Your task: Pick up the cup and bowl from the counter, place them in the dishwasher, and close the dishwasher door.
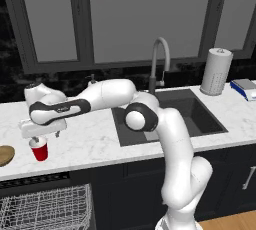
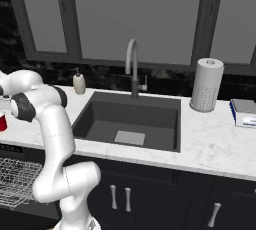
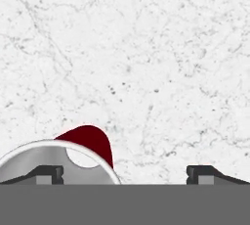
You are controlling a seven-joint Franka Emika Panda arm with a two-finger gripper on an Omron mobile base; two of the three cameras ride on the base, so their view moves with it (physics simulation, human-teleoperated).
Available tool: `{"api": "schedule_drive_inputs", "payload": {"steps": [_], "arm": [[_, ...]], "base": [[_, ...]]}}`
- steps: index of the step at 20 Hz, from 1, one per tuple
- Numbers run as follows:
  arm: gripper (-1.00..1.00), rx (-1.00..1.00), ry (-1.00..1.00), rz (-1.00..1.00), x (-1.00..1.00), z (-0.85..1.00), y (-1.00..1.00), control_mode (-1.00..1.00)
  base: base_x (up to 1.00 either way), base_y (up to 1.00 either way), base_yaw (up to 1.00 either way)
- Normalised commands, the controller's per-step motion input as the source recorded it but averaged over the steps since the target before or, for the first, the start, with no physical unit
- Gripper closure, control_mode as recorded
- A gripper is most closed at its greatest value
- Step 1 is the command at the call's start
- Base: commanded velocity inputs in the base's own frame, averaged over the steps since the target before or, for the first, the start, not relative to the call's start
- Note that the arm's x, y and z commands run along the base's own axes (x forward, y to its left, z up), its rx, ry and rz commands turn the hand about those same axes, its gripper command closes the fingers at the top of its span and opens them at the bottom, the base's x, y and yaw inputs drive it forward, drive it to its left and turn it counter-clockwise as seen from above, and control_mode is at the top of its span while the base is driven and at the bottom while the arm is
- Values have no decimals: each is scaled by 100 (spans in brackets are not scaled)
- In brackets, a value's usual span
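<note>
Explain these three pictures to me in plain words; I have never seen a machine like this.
A white robot arm stands at a marble kitchen counter. Two pictures come from cameras behind it, left and right; the third looks down from its hand. Its tool, a two-finger pincer, hangs open just above a red cup and holds nothing. In the hand picture the cup sits toward one finger, not centred. A wooden bowl lies at the picture's left edge. Below is the open dishwasher's wire rack. Sink, tap, soap dispenser and paper towel roll stand nearby.
</note>
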Motion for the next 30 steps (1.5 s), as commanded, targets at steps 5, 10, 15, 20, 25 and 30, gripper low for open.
{"api": "schedule_drive_inputs", "payload": {"steps": [5,10,15,20,25,30], "arm": [[-100,3,0,-2,-5,0,0,-100],[-100,2,0,-1,-9,-1,0,-100],[-100,1,0,0,-16,-11,1,-100],[-100,0,0,-1,-6,-51,0,-100],[-100,0,0,0,-2,-38,0,-100],[100,0,0,0,0,0,0,-100]], "base": [[0,0,0],[0,0,0],[0,0,0],[0,0,0],[0,0,0],[0,0,0]]}}
